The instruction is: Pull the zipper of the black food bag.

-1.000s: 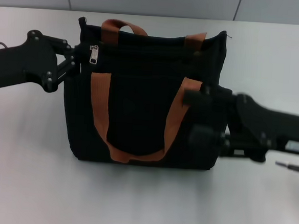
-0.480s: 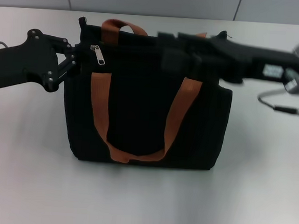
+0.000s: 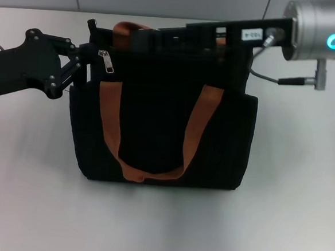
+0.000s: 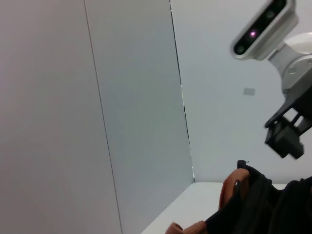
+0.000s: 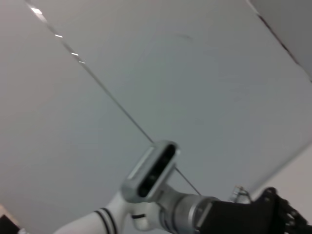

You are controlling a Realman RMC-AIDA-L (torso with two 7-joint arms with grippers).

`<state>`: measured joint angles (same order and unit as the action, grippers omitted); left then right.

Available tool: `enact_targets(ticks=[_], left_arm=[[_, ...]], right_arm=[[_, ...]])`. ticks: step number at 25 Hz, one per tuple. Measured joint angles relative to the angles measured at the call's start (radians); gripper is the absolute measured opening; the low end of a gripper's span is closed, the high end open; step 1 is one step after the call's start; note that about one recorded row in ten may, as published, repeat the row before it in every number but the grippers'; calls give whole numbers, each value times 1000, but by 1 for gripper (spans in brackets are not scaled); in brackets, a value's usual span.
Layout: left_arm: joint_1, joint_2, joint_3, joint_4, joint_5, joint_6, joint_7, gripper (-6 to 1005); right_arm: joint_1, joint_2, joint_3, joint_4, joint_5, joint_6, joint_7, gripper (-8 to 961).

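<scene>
The black food bag (image 3: pixel 162 116) stood upright on the white table (image 3: pixel 288 214), its two orange-brown straps (image 3: pixel 199 128) hanging down the front panel. The zipper (image 3: pixel 106 60), a small silver pull tab, lay at the bag's top edge near the robot's left-hand corner, tilted slightly.

The left gripper (image 3: pixel 82 68) was positioned against the bag's left upper corner, just beside the zipper. Its fingers were clamped on the fabric there.

The right gripper (image 3: pixel 148 37) extended horizontally across the top of the bag, over the opening, with its tip near the rear strap (image 3: pixel 128 29). Its dark fingers merged with the black fabric, so their state could not be determined.

In the left wrist view, the bag's corner (image 4: pixel 258 204) appeared below the right arm's wrist camera (image 4: pixel 263 27).
</scene>
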<state>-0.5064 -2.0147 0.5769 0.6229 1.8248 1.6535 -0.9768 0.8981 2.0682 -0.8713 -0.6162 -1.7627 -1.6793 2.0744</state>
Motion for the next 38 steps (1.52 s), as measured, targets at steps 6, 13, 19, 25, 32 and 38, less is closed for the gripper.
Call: enact_targets(ticks=[6, 13, 19, 25, 32, 38], left_arm=[[2, -2, 0, 0, -1, 0, 3, 38], [3, -3, 0, 0, -4, 0, 3, 38], [3, -4, 0, 0, -4, 2, 3, 38], [5, -4, 0, 0, -14, 6, 3, 38], [5, -4, 0, -2, -15, 8, 3, 38], [3, -4, 0, -1, -15, 11, 0, 38]], right_arm=[[45, -11, -47, -2, -37, 59, 93, 636], [96, -11, -59, -2, -119, 108, 178, 388], [125, -7, -94, -1, -140, 128, 210, 427], [136, -4, -114, 0, -144, 153, 229, 497], [142, 2, -141, 0, -145, 179, 239, 496], [143, 6, -157, 0, -146, 200, 242, 493]])
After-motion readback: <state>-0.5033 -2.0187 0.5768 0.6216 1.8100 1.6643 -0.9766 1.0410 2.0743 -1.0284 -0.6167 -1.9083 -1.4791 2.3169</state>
